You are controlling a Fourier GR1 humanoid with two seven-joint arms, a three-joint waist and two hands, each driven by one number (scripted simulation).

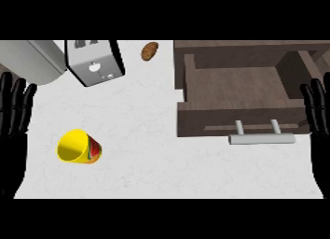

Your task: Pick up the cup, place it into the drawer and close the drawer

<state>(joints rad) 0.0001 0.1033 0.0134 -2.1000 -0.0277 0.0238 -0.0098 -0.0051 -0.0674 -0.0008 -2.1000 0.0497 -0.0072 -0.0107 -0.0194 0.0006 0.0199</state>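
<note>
A yellow cup [78, 147] with a red and green band stands upright on the white counter at the lower left, its mouth facing up. An open dark wooden drawer [188, 93] sits at the upper right, nothing inside it, with a grey bar handle [260, 138] on its front. My left hand [8, 126] rests open at the left edge, fingers up, just left of the cup and apart from it. At the right edge my right hand [325, 126] rests open, fingers up, beside the drawer's right wall.
A silver toaster [93, 63] stands at the back left, next to a grey appliance [30, 60] in the corner. A brown bread roll [150, 51] lies between the toaster and the drawer. White counter [161, 172] stretches between cup and drawer.
</note>
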